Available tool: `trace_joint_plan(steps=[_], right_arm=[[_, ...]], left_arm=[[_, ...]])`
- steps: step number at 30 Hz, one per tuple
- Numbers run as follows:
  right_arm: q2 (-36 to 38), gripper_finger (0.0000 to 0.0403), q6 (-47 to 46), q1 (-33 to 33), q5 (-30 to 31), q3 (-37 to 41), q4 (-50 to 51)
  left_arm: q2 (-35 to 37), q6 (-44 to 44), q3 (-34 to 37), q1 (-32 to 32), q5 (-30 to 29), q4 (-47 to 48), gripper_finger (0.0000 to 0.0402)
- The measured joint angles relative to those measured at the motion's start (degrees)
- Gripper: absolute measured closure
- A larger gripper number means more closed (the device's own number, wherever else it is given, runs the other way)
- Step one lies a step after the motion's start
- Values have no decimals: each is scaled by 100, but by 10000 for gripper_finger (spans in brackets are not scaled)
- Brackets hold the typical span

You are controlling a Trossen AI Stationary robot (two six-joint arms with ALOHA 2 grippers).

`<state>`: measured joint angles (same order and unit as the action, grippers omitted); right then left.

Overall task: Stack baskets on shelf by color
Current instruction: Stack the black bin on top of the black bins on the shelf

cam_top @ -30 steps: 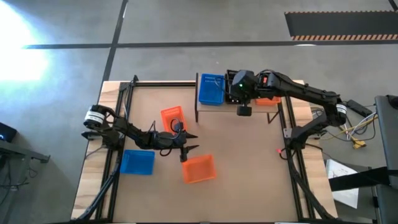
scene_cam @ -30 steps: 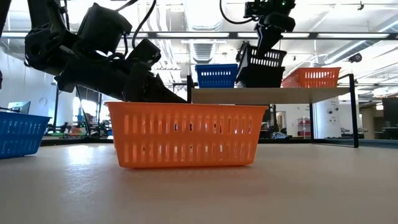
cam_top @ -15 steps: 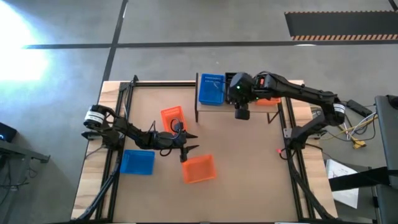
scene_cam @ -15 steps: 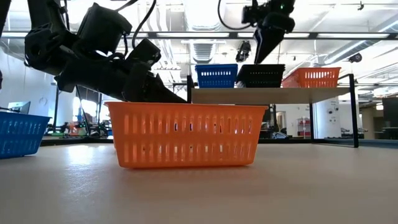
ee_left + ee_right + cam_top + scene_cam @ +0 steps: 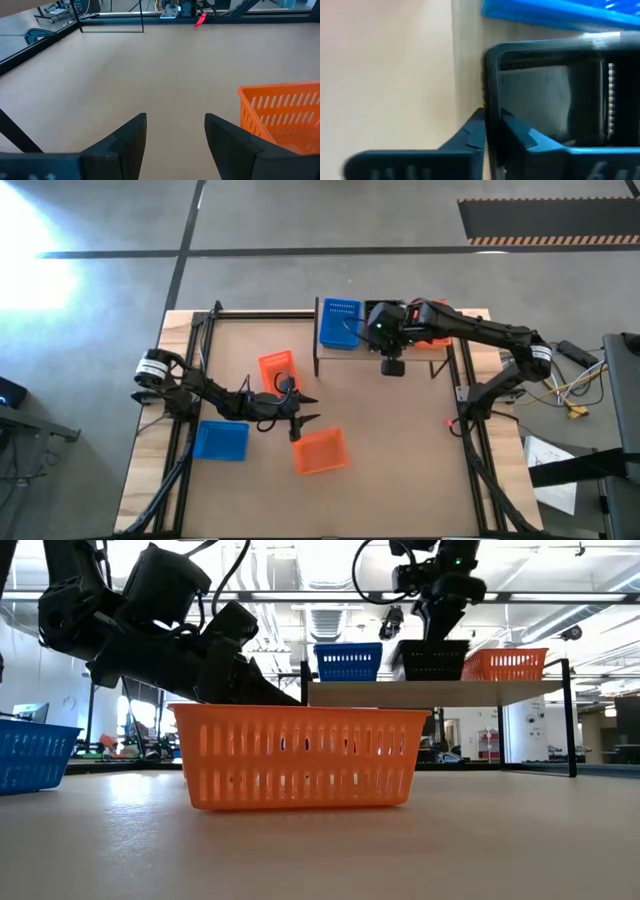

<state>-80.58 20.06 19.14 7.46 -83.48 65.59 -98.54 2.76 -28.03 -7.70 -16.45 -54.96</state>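
Tan surface carrying three loose baskets — two orange, one blue — beside the idle, open left gripper; shelf holding blue, black, orange baskets, right gripper pinched on the black one's rim.

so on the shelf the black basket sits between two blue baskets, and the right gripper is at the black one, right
Not quite. The black basket on the shelf has a blue basket on one side only; the other neighbour is an orange basket, as the low view shows. The rest holds: the right gripper is at the black basket, its fingers closed over the rim.
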Motion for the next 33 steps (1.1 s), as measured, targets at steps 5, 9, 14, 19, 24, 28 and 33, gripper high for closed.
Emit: trace_joint_plan(steps=[5, 9, 14, 19, 24, 28, 33], right_arm=[[80, 383, -247, 0, -4, 0, 182], [96, 382, -58, 0, -19, 0, 135], [82, 382, 16, 0, -19, 2, 100], [20, 382, 147, 0, -17, 2, -109], [-27, 377, 163, 0, 5, 2, -159], [-26, 351, 164, 0, 7, 2, -159], [-8, 293, 159, -4, 260, -17, -142]], left_arm=[[0, -2, -2, 0, -1, -7, 217], [0, -2, -2, 0, 0, -9, 217], [0, 0, -2, -2, 0, -11, 217], [0, 0, -4, -2, 0, -13, 217], [0, 7, -7, -18, 0, -14, 217], [0, 7, -7, -26, 0, -15, 217], [0, 7, -7, -26, 0, -15, 217]])
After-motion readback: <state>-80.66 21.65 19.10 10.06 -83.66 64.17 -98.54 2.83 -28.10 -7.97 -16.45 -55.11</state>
